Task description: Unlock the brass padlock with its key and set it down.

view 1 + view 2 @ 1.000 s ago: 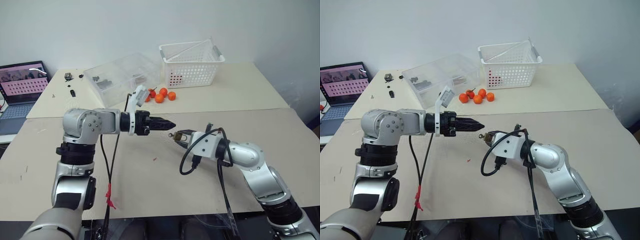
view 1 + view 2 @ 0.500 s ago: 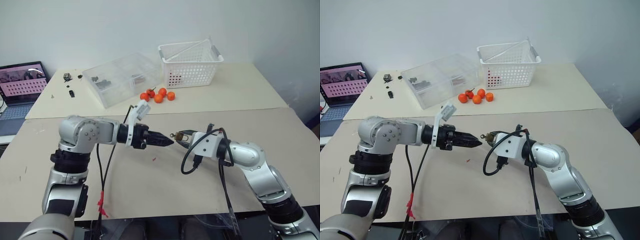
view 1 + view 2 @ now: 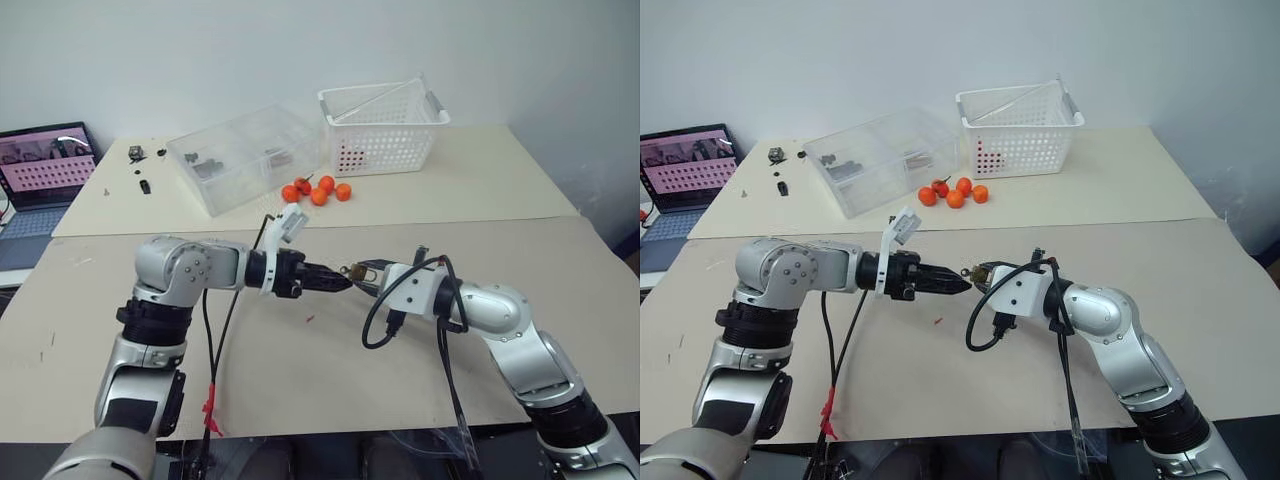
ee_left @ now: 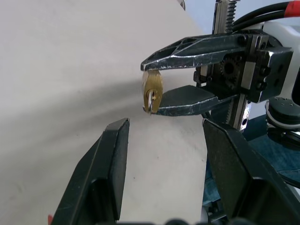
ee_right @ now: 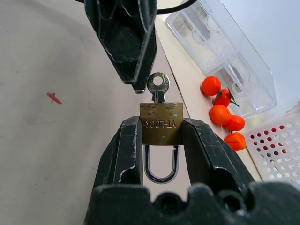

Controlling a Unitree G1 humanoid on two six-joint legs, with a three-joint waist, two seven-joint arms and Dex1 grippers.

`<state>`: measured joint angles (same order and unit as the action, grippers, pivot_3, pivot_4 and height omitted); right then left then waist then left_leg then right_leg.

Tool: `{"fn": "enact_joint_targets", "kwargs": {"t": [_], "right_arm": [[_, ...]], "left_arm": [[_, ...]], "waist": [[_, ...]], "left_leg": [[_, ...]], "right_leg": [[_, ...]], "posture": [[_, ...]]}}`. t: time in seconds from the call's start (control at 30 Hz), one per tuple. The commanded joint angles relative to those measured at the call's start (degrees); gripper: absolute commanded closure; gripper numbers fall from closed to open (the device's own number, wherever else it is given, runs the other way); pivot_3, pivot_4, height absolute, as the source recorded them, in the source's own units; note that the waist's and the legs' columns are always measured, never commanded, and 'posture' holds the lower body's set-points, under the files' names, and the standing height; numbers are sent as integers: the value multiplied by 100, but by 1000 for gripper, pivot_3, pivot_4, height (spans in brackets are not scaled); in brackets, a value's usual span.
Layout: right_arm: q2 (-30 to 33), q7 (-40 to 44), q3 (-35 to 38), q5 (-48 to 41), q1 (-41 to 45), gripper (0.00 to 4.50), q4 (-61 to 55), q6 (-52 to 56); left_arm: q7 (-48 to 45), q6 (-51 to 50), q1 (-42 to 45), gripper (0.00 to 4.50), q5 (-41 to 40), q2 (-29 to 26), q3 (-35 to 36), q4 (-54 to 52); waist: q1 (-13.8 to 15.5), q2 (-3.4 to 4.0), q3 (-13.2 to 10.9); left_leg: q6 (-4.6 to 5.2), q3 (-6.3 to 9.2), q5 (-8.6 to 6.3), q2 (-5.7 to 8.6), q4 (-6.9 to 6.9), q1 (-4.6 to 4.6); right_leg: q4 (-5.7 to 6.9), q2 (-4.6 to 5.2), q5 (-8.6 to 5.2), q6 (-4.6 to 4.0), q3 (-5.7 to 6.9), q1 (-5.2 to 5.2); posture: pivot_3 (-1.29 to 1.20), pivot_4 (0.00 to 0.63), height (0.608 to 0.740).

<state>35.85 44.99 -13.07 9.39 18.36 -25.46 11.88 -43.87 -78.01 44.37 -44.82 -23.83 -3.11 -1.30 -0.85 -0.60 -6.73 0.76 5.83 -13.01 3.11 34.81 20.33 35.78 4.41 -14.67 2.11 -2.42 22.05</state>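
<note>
A small rectangular yellow-brass padlock [image 5: 161, 123] with a thin silvery shackle was clamped between the two black fingers of the right gripper [image 5: 161, 140], above the beige table [image 3: 300, 370].

A round-headed silver key [image 5: 158, 86] was seated in the padlock's body. Just beside the key's head, the left gripper [image 3: 341, 283] was held with its jaws parted and nothing between them. Well beyond the padlock, small orange-red fruits [image 3: 320, 190], a clear plastic compartment box [image 3: 245, 155] and a white perforated plastic basket [image 3: 383, 128] were seen.
</note>
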Motion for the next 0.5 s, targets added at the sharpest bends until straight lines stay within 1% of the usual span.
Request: {"fn": "enact_joint_targets", "kwargs": {"t": [0.03,0.5], "right_arm": [[13,-17,113,-57,114,3580,-275,4],[14,-31,114,-48,56,3580,-366,88]], "left_arm": [[161,155,87,1873,22,154,165,23],[293,392,78,1873,184,402,82,190]], "waist": [[3,0,0],[6,-1,0]], "left_leg": [[0,0,0,-1,0,0],[0,0,0,2,0,1]], "right_leg": [[0,-1,0,0,0,0],[-2,1,0,0,0,0]], "posture": [[0,150,740],[0,150,740]]}}
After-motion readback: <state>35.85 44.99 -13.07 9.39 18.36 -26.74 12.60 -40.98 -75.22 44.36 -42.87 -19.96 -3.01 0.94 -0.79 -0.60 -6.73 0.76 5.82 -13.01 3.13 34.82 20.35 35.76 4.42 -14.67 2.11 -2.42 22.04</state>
